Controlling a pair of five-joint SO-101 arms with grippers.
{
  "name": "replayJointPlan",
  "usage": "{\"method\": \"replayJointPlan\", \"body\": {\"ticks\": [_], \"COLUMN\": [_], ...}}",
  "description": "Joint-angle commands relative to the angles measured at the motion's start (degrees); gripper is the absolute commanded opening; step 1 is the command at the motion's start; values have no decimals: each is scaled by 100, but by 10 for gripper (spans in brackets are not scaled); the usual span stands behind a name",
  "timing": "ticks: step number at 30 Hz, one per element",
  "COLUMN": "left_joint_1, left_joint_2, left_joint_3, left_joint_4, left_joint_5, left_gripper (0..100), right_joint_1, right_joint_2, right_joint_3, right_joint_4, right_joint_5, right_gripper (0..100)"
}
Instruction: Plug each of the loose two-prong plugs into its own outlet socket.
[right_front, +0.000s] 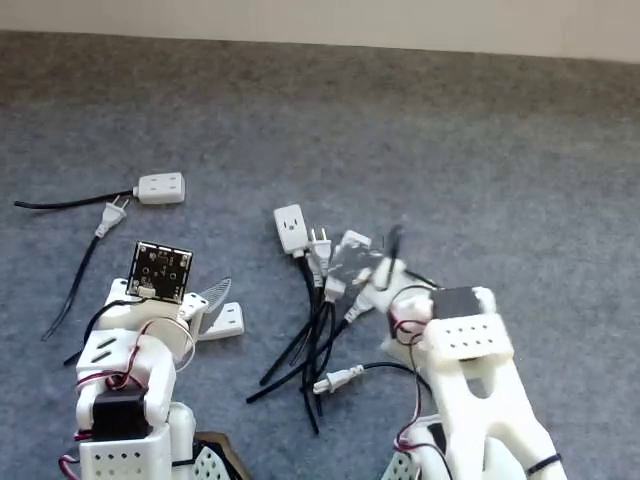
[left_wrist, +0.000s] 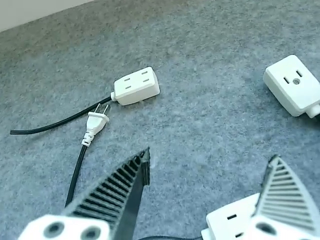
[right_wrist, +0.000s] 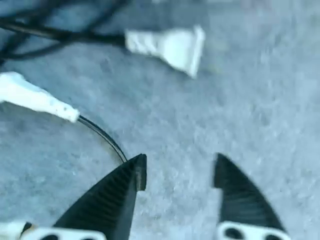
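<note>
Closest to me, the left gripper (left_wrist: 209, 159) hangs low at about seven o'clock on the grey mat (right_front: 500, 150). Its ribbed fingers (left_wrist: 120, 195) are spread wide with nothing between them. The near socket (left_wrist: 232, 222), a white block, lies flat just beside one finger, slots facing up.

Out at ten o'clock sits the far socket (right_front: 160, 187), a small white block with slots on top and a black cord running off toward nine. The lone plug (right_front: 115, 212) lies just beside it. It is white and flat-bodied, with two bare prongs aimed at the block's cord end, and its black cord trails back toward eight.

Near the centre the middle socket (right_front: 290, 228) lies face up. A bunch of plugs (right_front: 340, 270) crowds its four o'clock side, white heads jumbled and black cords fanning down toward six. One stray plug (right_front: 335, 380) lies apart at six o'clock.

The right gripper (right_wrist: 180, 167) hovers at five o'clock by the bunch, its black fingers parted and empty. Two white plugs lie on the mat beyond its tips.
</note>
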Motion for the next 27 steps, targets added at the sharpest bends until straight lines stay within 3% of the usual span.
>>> {"method": "replayJointPlan", "body": {"ticks": [1,8,13,23,27], "left_joint_1": [-180,-180,-198,-198,-198], "left_joint_2": [13,13,13,13,13], "left_joint_3": [-66,-22,-22,-13,-13], "left_joint_4": [-123,-132,-97,-97,-97], "left_joint_5": [44,44,44,44,44], "left_gripper": [348,348,348,348,348], "right_joint_1": [-330,-936,-1446,-2387,-2598], "right_joint_2": [-136,-145,-84,-145,-145], "right_joint_3": [-338,-119,13,760,892], "right_joint_4": [-312,-541,-75,-154,-119], "right_joint_5": [185,1662,1969,1987,1987], "right_gripper": [420,320,362,364,269]}}
